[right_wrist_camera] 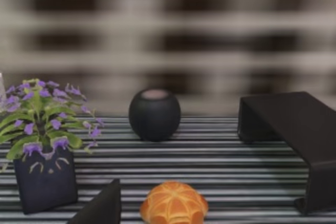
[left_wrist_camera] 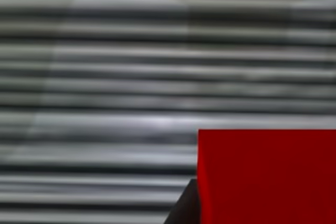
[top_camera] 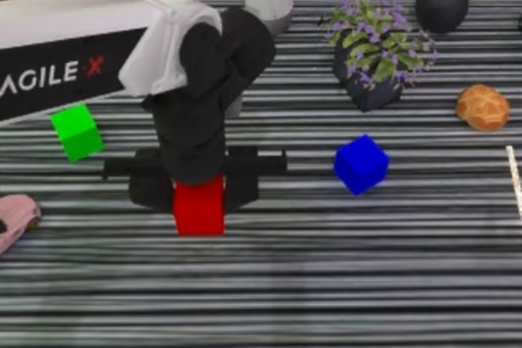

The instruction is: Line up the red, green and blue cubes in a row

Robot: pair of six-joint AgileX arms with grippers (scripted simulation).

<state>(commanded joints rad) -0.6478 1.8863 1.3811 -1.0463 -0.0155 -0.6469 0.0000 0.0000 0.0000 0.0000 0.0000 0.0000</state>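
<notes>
Left AgileX arm reaching in from the nine o'clock edge toward the worktop's centre, wrist angled straight down, left gripper closed around the red cube, right arm outside the top view, its fingers' spread unclear.

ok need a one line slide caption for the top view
Left gripper straddles the red cube on the striped table, green cube and blue cube apart to either side.

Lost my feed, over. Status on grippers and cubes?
Left gripper down over red cube, fingers flanking it. Right arm out of top view. Green cube far left, blue cube right, no row yet. Red cube between them.
</notes>
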